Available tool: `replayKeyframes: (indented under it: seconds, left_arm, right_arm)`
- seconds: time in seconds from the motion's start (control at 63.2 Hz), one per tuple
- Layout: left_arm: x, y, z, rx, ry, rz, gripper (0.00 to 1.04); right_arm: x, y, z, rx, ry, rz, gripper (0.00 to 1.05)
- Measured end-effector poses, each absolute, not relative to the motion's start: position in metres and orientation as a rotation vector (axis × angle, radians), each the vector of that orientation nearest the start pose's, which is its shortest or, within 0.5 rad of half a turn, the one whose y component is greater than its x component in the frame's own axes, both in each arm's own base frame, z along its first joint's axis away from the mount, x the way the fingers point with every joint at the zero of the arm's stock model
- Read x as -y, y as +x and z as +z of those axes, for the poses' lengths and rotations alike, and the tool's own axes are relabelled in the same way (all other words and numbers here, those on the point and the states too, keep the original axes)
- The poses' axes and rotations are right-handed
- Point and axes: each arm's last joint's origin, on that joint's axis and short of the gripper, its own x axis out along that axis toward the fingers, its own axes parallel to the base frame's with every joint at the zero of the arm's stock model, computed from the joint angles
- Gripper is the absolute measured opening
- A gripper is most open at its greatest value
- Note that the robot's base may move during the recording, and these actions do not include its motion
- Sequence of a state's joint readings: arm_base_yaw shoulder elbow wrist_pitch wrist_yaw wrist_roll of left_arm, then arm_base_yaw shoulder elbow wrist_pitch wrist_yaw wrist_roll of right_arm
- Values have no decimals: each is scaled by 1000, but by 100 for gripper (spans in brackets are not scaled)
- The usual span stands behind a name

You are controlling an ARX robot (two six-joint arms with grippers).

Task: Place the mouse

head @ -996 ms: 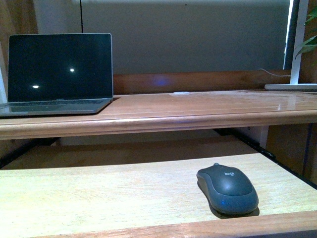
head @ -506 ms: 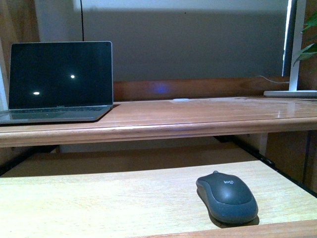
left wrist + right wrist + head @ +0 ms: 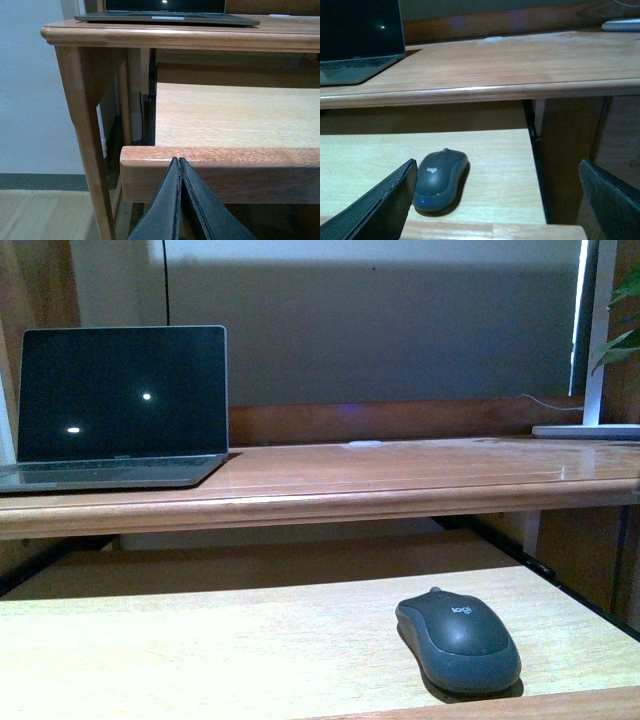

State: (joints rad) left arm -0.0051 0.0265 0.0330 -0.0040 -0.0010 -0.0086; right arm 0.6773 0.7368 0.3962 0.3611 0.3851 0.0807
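The dark grey mouse (image 3: 458, 642) lies on the pale pull-out shelf (image 3: 200, 650) under the desk, near its front right corner, logo up. It also shows in the right wrist view (image 3: 440, 180), with a small blue light at its near end. My right gripper (image 3: 497, 192) is open and empty, held in front of the shelf's front edge; one finger (image 3: 380, 207) is just beside the mouse, apart from it. My left gripper (image 3: 180, 162) is shut and empty, its tips before the front rail of the shelf at the left end. Neither gripper shows in the front view.
An open laptop (image 3: 120, 405) with a dark screen stands on the wooden desk top (image 3: 400, 475) at the left. A white lamp base (image 3: 585, 430) and cable are at the far right. The desk leg (image 3: 82, 135) and a black slide rail (image 3: 535, 160) flank the shelf.
The front view has shifted slightly upward, so the desk and mouse sit lower in the picture. The mouse has not moved on the shelf.
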Motion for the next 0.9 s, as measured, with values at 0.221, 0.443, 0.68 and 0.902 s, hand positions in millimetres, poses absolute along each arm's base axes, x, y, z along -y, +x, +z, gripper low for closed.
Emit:
replayKeyframes:
  seconds: [0.221,0.443,0.68,0.902]
  left_arm:
    - [0,97,166,1,-8,-5,3]
    - [0,97,166,1,-8,-5,20]
    - [0,97,166,1,-8,-5,57]
    - [0,97,166,1,-8,-5,89]
  right_arm:
    - [-146,145,252,-20,19,329,97]
    - [-176,159,241,-33,-55,309,97]
    - [-192,185,232,-94,-120,250,97]
    - [-207,208,218,-178,-168,225,97]
